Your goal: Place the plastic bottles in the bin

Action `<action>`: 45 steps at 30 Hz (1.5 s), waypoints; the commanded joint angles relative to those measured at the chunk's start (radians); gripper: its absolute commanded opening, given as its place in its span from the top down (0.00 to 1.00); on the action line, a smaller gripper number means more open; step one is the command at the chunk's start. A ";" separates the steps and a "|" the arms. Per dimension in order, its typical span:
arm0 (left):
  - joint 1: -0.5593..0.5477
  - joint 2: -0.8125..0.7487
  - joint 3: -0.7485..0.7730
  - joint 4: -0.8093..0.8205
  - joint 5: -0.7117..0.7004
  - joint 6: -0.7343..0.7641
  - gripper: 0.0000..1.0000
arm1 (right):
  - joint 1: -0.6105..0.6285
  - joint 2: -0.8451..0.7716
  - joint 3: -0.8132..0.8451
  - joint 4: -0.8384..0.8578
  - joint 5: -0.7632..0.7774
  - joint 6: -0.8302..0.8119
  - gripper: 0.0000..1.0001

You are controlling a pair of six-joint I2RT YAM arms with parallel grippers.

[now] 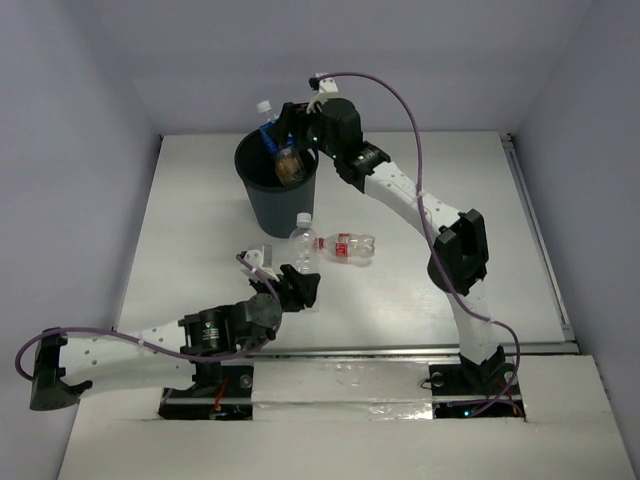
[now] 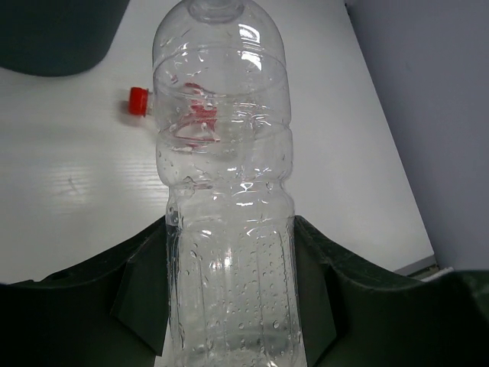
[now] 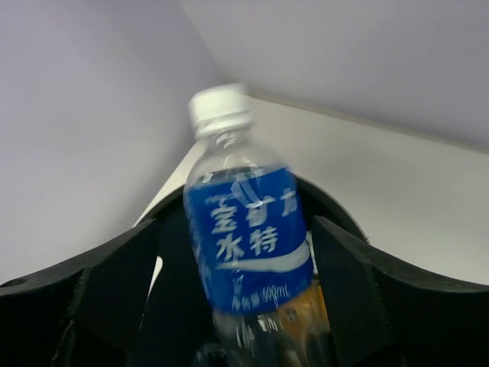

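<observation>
The round black bin (image 1: 262, 200) stands at the table's back middle. An orange-filled bottle (image 1: 290, 168) lies inside it and shows in the right wrist view (image 3: 319, 302). My right gripper (image 1: 293, 128) is over the bin's rim with its jaws open. The blue-labelled, white-capped bottle (image 1: 268, 125) is blurred between the fingers (image 3: 248, 222), with a gap on its left side. My left gripper (image 1: 297, 284) is shut on the base of the plain clear bottle (image 1: 303, 245), which is upright (image 2: 221, 115). The red-labelled bottle (image 1: 346, 246) lies on the table just right of it; its red cap (image 2: 138, 102) shows. The fifth bottle is not in view.
The bin's wall (image 2: 53, 38) is at the upper left of the left wrist view. White walls close the table on the left, back and right. A raised ledge (image 1: 400, 352) runs along the near edge by the arm bases.
</observation>
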 commanded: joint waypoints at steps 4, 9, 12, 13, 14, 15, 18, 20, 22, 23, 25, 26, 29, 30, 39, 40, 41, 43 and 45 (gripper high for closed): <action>-0.004 0.031 0.119 0.017 -0.134 0.099 0.58 | 0.013 -0.144 -0.083 0.157 -0.014 -0.013 0.10; 0.059 0.048 0.152 0.099 -0.125 0.185 0.58 | 0.013 -0.268 -0.181 0.228 -0.036 -0.012 0.09; 0.140 0.074 0.189 0.152 -0.064 0.258 0.58 | 0.013 -0.383 -0.294 0.291 -0.037 -0.009 0.09; 0.157 0.082 0.201 0.166 -0.053 0.280 0.59 | 0.013 -0.414 -0.323 0.304 -0.036 -0.010 0.09; 0.178 0.099 0.211 0.181 -0.048 0.304 0.58 | 0.013 -0.475 -0.353 0.314 -0.025 -0.013 0.10; 0.200 0.113 0.241 0.207 -0.044 0.353 0.59 | 0.013 -0.506 -0.412 0.332 -0.014 -0.019 0.10; 0.306 0.153 0.306 0.273 -0.031 0.460 0.59 | 0.013 -0.630 -0.506 0.355 0.041 -0.025 0.24; 0.375 0.188 0.339 0.322 -0.022 0.516 0.59 | 0.013 -0.689 -0.615 0.375 0.055 -0.027 0.37; 0.431 0.244 0.402 0.385 -0.028 0.595 0.59 | 0.013 -0.765 -0.719 0.407 0.064 -0.012 0.43; 0.447 0.263 0.419 0.414 -0.036 0.626 0.59 | 0.013 -0.787 -0.753 0.418 0.084 -0.006 0.44; 0.481 0.312 0.474 0.498 -0.065 0.716 0.58 | 0.013 -0.837 -0.814 0.449 0.082 0.019 0.44; 0.520 0.367 0.493 0.518 -0.076 0.737 0.57 | 0.013 -0.851 -0.872 0.459 0.082 0.028 0.43; 0.576 0.479 0.565 0.587 -0.074 0.815 0.56 | 0.013 -0.907 -0.972 0.496 0.087 0.074 0.41; 0.608 0.505 0.596 0.618 -0.068 0.829 0.56 | 0.013 -0.920 -0.997 0.516 0.082 0.102 0.41; 0.665 0.795 0.689 0.828 -0.088 1.062 0.56 | 0.013 -1.095 -1.199 0.541 0.070 0.137 0.39; 0.665 0.811 0.688 0.872 -0.091 1.087 0.56 | 0.013 -1.108 -1.221 0.541 0.075 0.137 0.39; 0.665 0.846 0.688 0.891 -0.096 1.097 0.56 | 0.013 -1.120 -1.229 0.541 0.069 0.137 0.39; 0.665 0.878 0.689 0.952 -0.108 1.122 0.54 | 0.013 -1.140 -1.239 0.536 0.067 0.139 0.39; 0.665 0.918 0.694 0.973 -0.110 1.124 0.54 | 0.013 -1.148 -1.252 0.529 0.038 0.137 0.39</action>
